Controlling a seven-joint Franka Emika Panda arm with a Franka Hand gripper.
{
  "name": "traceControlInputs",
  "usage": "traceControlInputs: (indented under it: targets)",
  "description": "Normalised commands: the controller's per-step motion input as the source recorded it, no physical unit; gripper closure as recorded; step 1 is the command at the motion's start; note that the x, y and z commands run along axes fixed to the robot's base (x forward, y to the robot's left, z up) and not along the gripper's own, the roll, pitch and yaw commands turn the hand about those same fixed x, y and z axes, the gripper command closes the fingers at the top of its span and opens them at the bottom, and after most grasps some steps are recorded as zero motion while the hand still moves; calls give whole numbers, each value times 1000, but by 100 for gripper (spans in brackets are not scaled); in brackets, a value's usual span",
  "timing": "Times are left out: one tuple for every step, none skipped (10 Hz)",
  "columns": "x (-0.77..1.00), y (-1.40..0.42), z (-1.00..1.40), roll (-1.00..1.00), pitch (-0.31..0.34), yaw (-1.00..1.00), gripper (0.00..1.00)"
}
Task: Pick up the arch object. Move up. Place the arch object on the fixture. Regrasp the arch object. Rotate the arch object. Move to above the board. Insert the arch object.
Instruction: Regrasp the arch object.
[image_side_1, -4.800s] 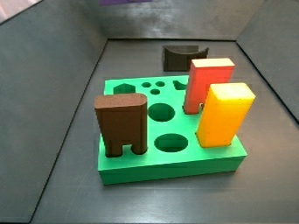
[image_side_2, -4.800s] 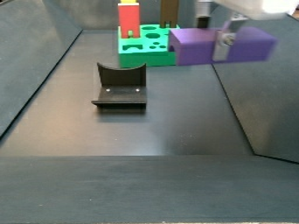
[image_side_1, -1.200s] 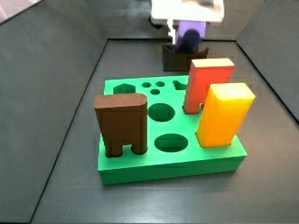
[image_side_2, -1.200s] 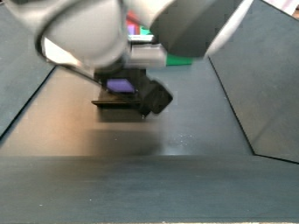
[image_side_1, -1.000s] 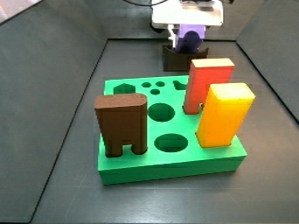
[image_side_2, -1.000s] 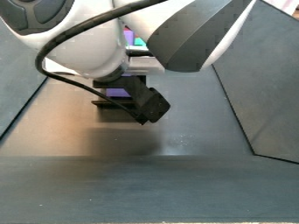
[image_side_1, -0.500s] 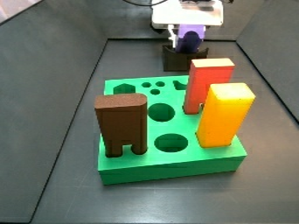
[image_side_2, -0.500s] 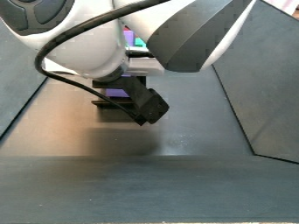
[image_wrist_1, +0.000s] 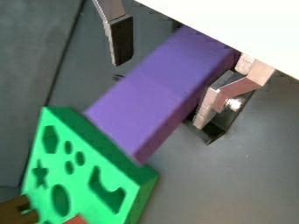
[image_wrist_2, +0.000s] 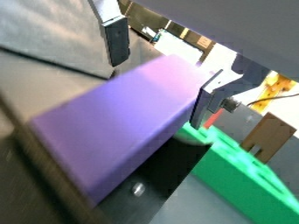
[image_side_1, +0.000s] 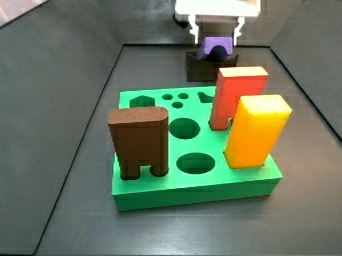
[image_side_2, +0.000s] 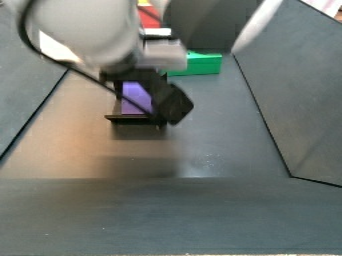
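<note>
The purple arch object (image_wrist_1: 158, 92) lies lengthwise on the dark fixture (image_side_1: 203, 68) behind the green board (image_side_1: 201, 185). My gripper (image_wrist_1: 172, 66) straddles the block and is open. One finger (image_wrist_1: 121, 35) stands clear of the block's side, and the other finger (image_wrist_1: 222, 96) is close to its opposite side. In a side view the gripper (image_side_1: 217, 30) hangs just above the arch object (image_side_1: 214, 47). The arm blurs much of a side view, where the arch object (image_side_2: 135, 96) shows resting in the scoop of the fixture (image_side_2: 134, 118).
On the board stand a red block (image_side_1: 238, 92), a yellow block (image_side_1: 257, 130) and a brown two-legged block (image_side_1: 139, 142). Grey walls close in the floor on both sides and at the back.
Since half a second ago the gripper has risen a little and its fingers have parted from the arch object, which stays on the fixture. Earlier it was carried in the air.
</note>
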Motion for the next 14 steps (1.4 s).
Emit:
traceControlInputs:
  targets:
    - [-30,1,1000,54,68,-21,0]
    - [-33,2,856,54,64,-31,0]
    - [-30,3,658,53,60,-39,0]
    - [-25,5,396,53,55,-40,0]
    - [-23,7,265,54,50,-41,0]
    - [-8,-1000,861,1000,43,39,0]
    - [-9,-1000,839,1000,42,40,0]
    - [-27,-1000,831,1000,34,39,0]
    - [-69,-1000,764,1000,24,38,0]
    - [-74,-940,624,1000,21,37,0]
    - [-51,-749,389,1000,20,37,0]
    - [-15,-487,125,1000,19,38,0]
    - [-2,-276,69,1000,20,38,0]
    - [-5,-127,65,1000,20,38,0]
